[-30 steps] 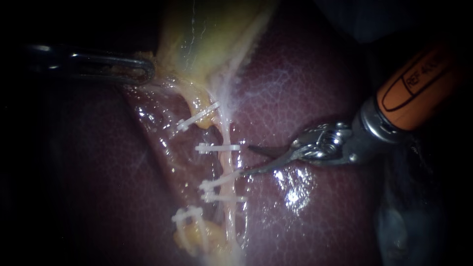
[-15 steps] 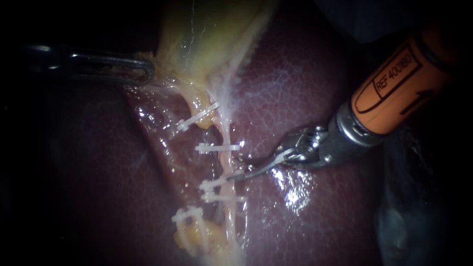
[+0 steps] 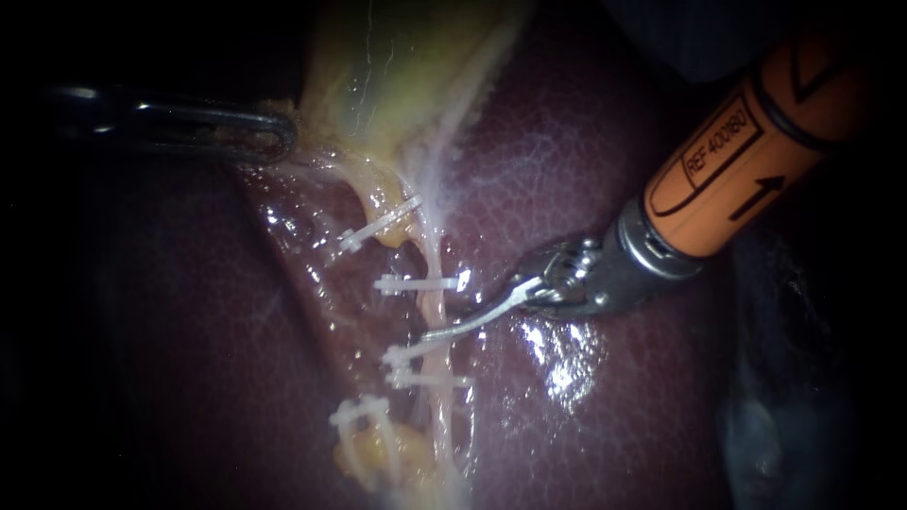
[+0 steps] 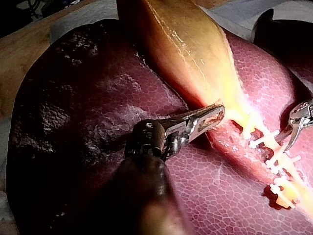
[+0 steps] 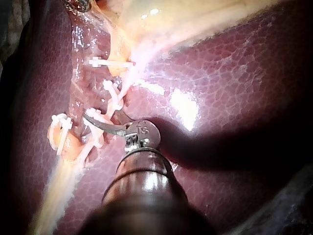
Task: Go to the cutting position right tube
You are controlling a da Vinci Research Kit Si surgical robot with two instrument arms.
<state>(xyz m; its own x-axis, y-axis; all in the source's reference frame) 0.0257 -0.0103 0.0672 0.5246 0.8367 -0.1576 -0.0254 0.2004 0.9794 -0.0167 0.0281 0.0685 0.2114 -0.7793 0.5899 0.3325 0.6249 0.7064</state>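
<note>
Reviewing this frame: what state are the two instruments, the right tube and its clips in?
Left instrument, jaws shut on the gallbladder.
Right instrument, blades open, astride the right tube.
Right tube, whole, not yet cut.
Clips on the right tube, closed across it, one above the blades and two below.

Taking the right tube as my mark: the liver lies beneath it and spreads off to both sides; the gallbladder sits above its upper end; the upper clip crosses it high, the lower pair of clips further down; my right instrument comes in from its right between those clips, the tube between its jaws; my left instrument sits well up and to its left, on the gallbladder's edge.
</note>
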